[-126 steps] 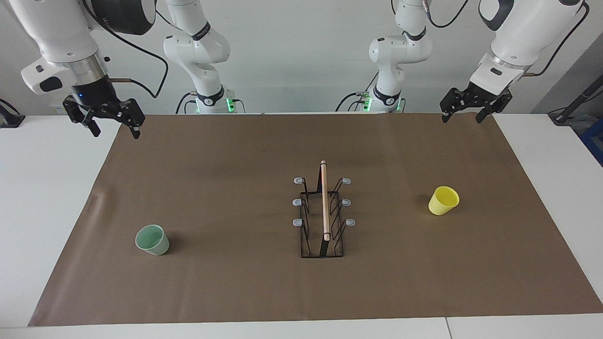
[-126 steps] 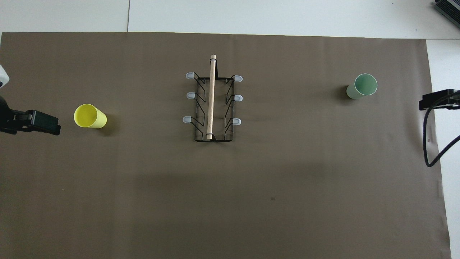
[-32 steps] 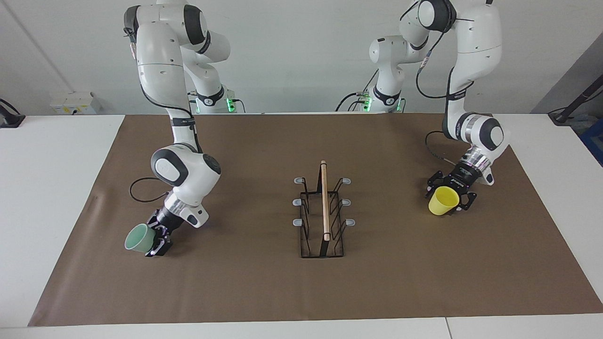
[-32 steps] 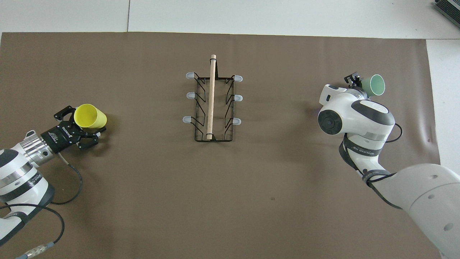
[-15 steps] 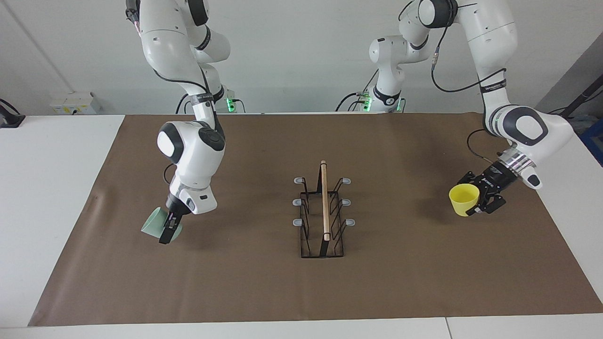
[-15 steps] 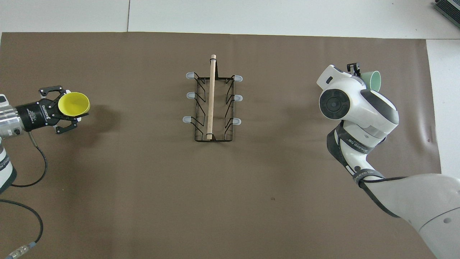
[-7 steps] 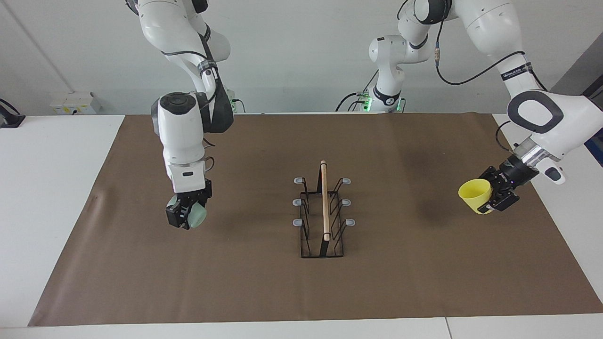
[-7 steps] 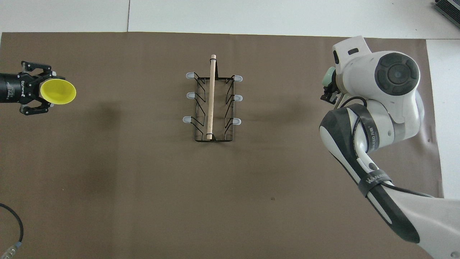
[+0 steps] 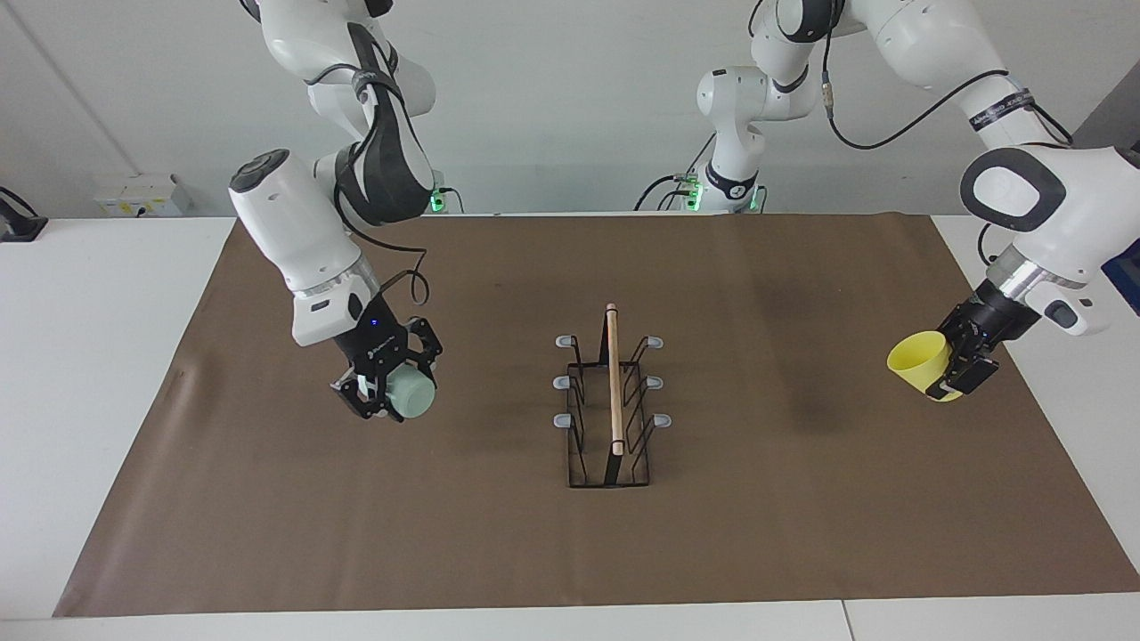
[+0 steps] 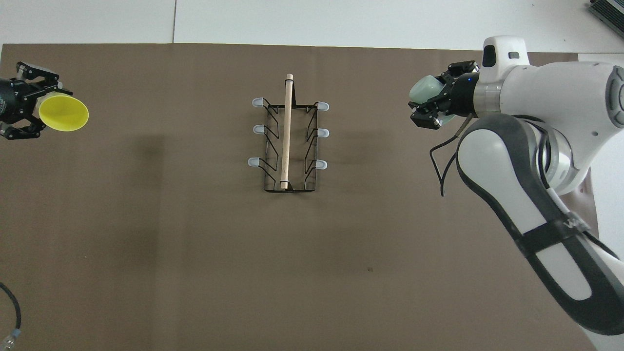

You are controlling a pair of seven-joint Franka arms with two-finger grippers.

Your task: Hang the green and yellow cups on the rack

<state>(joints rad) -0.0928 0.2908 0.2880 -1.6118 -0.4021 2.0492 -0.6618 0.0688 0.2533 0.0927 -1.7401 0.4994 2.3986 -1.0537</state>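
The black wire rack (image 9: 614, 383) with its wooden rod stands mid-table, its grey-tipped pegs bare; it also shows in the overhead view (image 10: 286, 136). My right gripper (image 9: 392, 392) is shut on the mint green cup (image 9: 411, 393) and holds it on its side in the air, base toward the rack, over the mat toward the right arm's end. It shows in the overhead view (image 10: 431, 105) with the cup (image 10: 422, 90). My left gripper (image 9: 948, 367) is shut on the yellow cup (image 9: 920, 360), held tilted over the mat's edge at the left arm's end. It shows in the overhead view (image 10: 41, 108) with the cup (image 10: 64, 114).
A brown paper mat (image 9: 499, 534) covers the white table (image 9: 98, 374). The right arm's forearm and cable hang over the mat beside the rack.
Both cups have been lifted off the mat. The right gripper swung the green cup toward the rack and turned it on its side. The left gripper carried the yellow cup outward and up.
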